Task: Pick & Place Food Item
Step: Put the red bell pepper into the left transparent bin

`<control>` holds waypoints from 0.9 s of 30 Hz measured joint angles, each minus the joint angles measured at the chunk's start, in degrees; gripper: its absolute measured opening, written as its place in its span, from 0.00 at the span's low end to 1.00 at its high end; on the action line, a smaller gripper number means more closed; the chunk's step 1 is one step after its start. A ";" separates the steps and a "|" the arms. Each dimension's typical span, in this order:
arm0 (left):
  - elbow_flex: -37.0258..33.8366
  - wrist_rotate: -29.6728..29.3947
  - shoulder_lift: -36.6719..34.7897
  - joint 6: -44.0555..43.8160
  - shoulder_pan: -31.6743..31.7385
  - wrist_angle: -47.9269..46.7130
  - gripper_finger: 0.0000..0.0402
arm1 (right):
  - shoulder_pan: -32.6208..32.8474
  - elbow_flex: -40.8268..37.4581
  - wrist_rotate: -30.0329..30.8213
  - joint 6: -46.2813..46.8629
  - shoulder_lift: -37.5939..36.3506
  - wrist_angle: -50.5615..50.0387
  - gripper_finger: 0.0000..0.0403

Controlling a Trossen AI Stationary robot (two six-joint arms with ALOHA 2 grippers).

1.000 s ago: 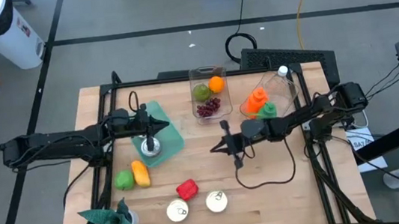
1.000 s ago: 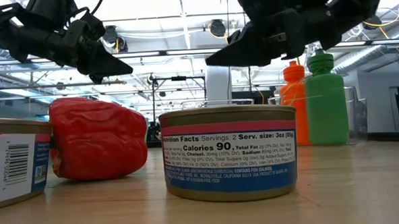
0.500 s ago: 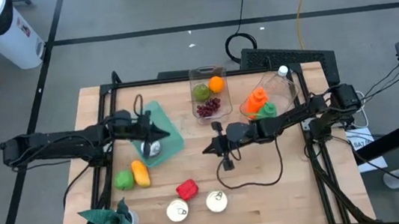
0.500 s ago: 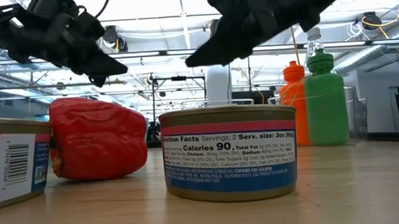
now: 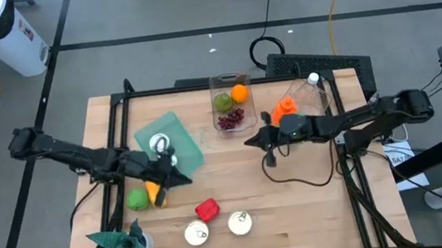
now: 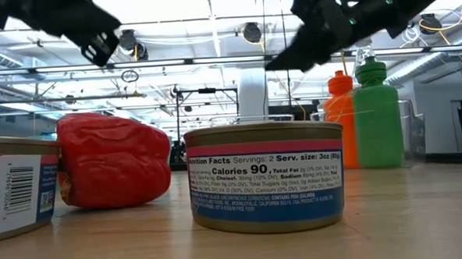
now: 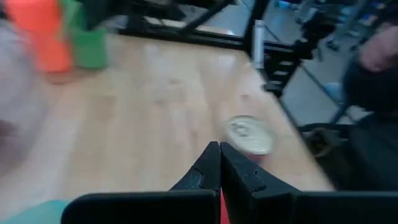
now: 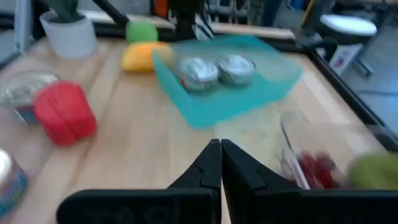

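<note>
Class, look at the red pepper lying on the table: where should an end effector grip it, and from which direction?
Probably from straight above, closing across the middle of the red pepper. It lies on its side, lumpy and wider than tall, with two cans close on the table's near side, so a low sideways approach looks crowded.

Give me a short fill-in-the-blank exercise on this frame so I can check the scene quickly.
1. The two silver cans sit on the ____ tray.
2. The left gripper is shut, over the table beside the ____ pepper.
3. The clear container holds a green apple, red grapes and an ____.
4. The right gripper holds ____; it is shut.

Missing words: teal; yellow; orange; nothing
</note>
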 joint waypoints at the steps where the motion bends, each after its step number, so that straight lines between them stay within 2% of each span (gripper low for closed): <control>1: 1.34 -0.07 1.61 -1.49 -1.20 -0.33 0.01 | -0.33 -0.97 -0.70 -0.12 -0.99 -0.37 0.00; 4: 5.36 0.05 7.26 -5.55 -4.41 -4.83 0.00 | -1.06 -2.39 -2.98 -1.06 -3.08 0.31 0.00; 8: 12.30 1.37 15.64 -8.25 -7.22 -12.06 0.00 | -1.29 -2.96 -2.88 -1.34 -4.02 -0.22 0.00; 14: 17.95 13.97 24.21 -8.13 -9.67 -13.69 0.00 | -1.20 -2.96 -2.92 -1.89 -4.06 0.91 0.00; 16: 18.75 16.22 25.83 -10.22 -10.17 -14.38 0.00 | -1.22 -2.96 -2.78 -1.89 -4.06 1.58 0.00; 19: 19.84 17.03 27.42 -14.01 -10.95 -14.64 0.00 | -1.22 -2.96 -2.78 -1.91 -4.06 2.07 0.00; 23: 20.09 14.89 30.04 -17.30 -11.16 -16.17 0.00 | -1.22 -2.96 -2.76 -2.15 -4.06 2.67 0.00; 27: 20.00 15.31 34.12 -18.04 -10.08 -18.06 0.00 | -1.22 -2.96 -2.76 -2.15 -4.06 3.93 0.00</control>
